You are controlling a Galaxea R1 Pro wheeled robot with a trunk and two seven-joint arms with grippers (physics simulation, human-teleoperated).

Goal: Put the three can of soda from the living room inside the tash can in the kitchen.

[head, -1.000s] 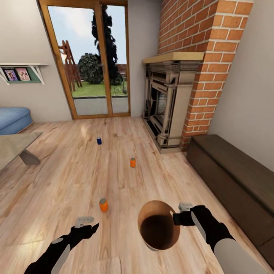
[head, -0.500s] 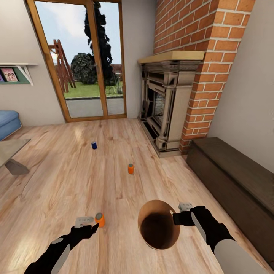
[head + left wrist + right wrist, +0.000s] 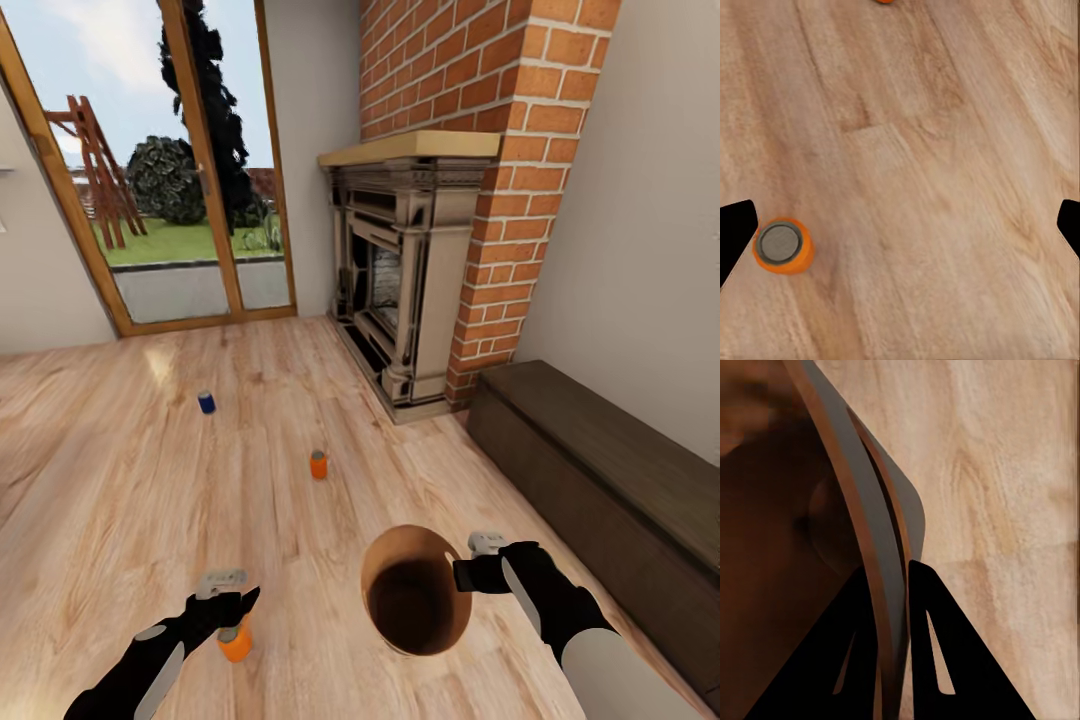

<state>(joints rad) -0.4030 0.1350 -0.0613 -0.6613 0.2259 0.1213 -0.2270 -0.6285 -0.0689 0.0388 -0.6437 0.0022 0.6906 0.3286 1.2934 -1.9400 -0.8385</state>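
Pinching the rim of the round tapered bin with a brown inner wall (image 3: 415, 590): black right gripper (image 3: 462, 574), fingers (image 3: 934, 652) pressed on either side of the thin wall, one inside and one outside, per the right wrist view. Bin carried above the light wood plank floor (image 3: 120, 480), mouth tilted toward the head camera, pale outside barely showing at the lower edge.

Hanging low over the floor: black left gripper (image 3: 235, 605), jaws spread wide, fingertips (image 3: 735, 232) cut off at opposite edges of the left wrist view. Nearest small orange can with a silver top (image 3: 235, 642) upright just beside one fingertip, not between the two; partly hidden behind the gripper in the head view, contact impossible to judge.

Standing farther out on the planks, well apart: second orange can (image 3: 319, 464), then dark blue can (image 3: 206, 402) nearer the wood-framed glass doors (image 3: 170, 200). Labels too small to read.

Beyond: ornate beige fireplace (image 3: 395, 290) under a red brick chimney (image 3: 480, 100); long dark wooden bench (image 3: 600, 470) along the wall, cut off at the frame edge.
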